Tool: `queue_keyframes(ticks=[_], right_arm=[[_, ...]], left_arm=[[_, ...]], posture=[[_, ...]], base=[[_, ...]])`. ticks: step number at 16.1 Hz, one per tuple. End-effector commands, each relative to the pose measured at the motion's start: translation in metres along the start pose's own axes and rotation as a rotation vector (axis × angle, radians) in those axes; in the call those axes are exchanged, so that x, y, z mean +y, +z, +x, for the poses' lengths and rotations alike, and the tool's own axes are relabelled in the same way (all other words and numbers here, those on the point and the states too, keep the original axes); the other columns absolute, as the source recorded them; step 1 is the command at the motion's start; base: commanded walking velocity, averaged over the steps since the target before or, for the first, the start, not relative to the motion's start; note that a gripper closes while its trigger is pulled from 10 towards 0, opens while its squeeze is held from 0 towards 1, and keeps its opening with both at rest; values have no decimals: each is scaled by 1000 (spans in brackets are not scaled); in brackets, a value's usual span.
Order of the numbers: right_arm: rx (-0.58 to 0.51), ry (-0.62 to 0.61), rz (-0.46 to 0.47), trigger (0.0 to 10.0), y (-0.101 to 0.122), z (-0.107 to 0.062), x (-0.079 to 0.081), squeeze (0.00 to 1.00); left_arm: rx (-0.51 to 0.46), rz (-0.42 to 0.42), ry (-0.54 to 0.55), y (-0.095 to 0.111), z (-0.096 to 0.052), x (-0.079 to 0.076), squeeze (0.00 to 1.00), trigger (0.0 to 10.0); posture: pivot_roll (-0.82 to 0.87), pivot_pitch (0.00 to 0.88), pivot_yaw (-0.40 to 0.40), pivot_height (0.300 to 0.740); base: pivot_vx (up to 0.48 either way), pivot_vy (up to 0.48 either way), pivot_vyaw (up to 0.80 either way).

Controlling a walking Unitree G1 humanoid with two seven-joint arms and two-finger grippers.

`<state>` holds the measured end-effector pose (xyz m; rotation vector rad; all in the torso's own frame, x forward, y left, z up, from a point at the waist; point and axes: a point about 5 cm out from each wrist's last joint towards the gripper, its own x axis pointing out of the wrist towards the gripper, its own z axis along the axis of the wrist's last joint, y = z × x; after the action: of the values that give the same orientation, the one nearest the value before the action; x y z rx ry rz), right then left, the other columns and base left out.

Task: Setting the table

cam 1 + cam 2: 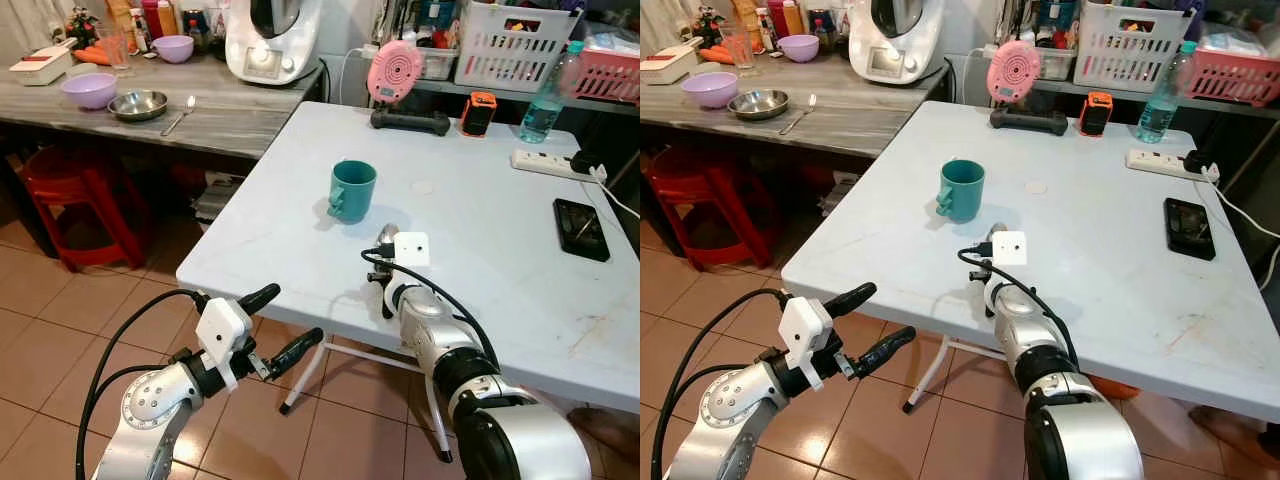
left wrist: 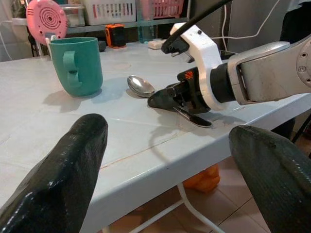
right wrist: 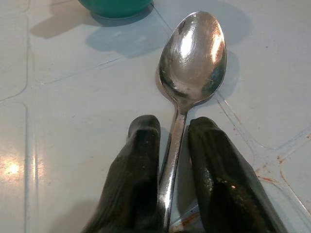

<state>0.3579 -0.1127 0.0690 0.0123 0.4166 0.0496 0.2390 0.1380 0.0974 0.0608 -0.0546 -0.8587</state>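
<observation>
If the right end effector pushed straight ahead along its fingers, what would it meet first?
Probably the teal mug: the right end effector holds a spoon pointing ahead, though depth is unclear.

We saw a pale blue-white table (image 1: 300, 215) carrying a teal mug (image 1: 351, 190) near its middle, with a metal spoon (image 3: 192, 60) lying flat just beside it. Toward the far edge stood a pink fan (image 1: 395, 72), an orange device (image 1: 478, 113), a water bottle (image 1: 546, 100), a power strip (image 1: 545, 163) and a black phone (image 1: 581, 228).
</observation>
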Motion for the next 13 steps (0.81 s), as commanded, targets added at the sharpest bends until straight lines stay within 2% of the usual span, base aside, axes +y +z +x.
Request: queue_keyframes(ticks=[1,4,8,11,13], right_arm=[[144,-64,15,0,-37,-6,-18,0],[141,-76,39,0,-39,-7,-20,0],[81,-81,92,0,-33,-8,-24,0],[-73,-96,81,0,-20,-17,-31,0],[-131,-133,104,0,-16,-27,-34,0]], left_arm=[[6,12,-14,0,0,1,0,10000],[6,13,-21,0,1,1,0,10000],[5,19,-14,0,2,3,0,10000],[-7,13,60,-1,2,10,0,10000],[-28,-25,147,-1,2,20,0,10000]], posture=[[33,0,-4,740],[33,0,0,740],[35,0,0,740],[28,0,-4,740],[28,0,-4,740]], base=[[0,0,0],[0,0,0],[0,0,0],[0,0,0],[0,0,0]])
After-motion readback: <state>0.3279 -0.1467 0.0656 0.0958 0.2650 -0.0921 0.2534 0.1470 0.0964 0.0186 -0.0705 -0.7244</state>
